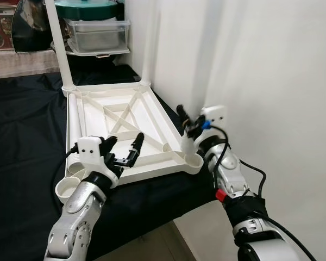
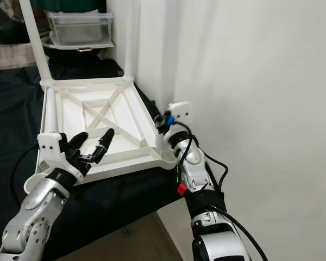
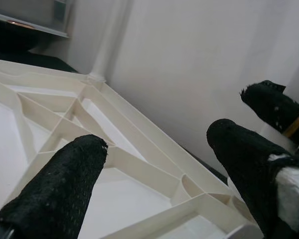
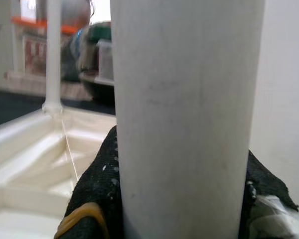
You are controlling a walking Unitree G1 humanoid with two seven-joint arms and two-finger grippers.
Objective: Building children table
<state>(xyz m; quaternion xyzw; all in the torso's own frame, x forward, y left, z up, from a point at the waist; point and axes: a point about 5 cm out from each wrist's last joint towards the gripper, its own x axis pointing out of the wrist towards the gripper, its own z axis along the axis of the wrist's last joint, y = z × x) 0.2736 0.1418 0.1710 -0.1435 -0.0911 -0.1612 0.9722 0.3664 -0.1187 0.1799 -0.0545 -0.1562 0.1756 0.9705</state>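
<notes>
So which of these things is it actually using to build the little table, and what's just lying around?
In use:
- upturned white tabletop
- fitted leg
- leg in right gripper
- left gripper, open

Lying about:
- clear plastic box
- black cloth

A home room (lived-in, cluttered): plastic storage tubs [image 1: 96,33] stacked by a white wall [image 1: 261,70].

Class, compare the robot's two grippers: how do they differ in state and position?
The left gripper is open and holds nothing; the right gripper is shut on a white table leg. The left hovers over the near edge of the upturned tabletop; the right is at its near right corner socket. Both have black fingers.
</notes>
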